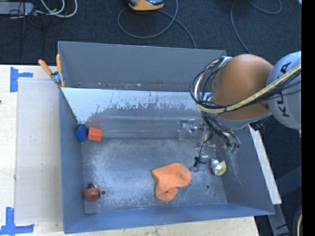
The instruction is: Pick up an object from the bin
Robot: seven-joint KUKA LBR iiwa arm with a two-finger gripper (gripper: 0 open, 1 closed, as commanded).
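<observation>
My gripper [203,157] hangs low over the right part of the bin floor, below the orange dome on the wrist. Just to its right lies a small yellow and white round thing [219,168], close to it; I cannot tell whether they touch. A crumpled orange cloth [170,180] lies on the floor down and to the left of the gripper, its right edge close to the gripper's tip.
A blue block [81,132] and an orange block [95,134] sit together at the left wall. A brown-red round thing [91,193] lies in the front left corner.
</observation>
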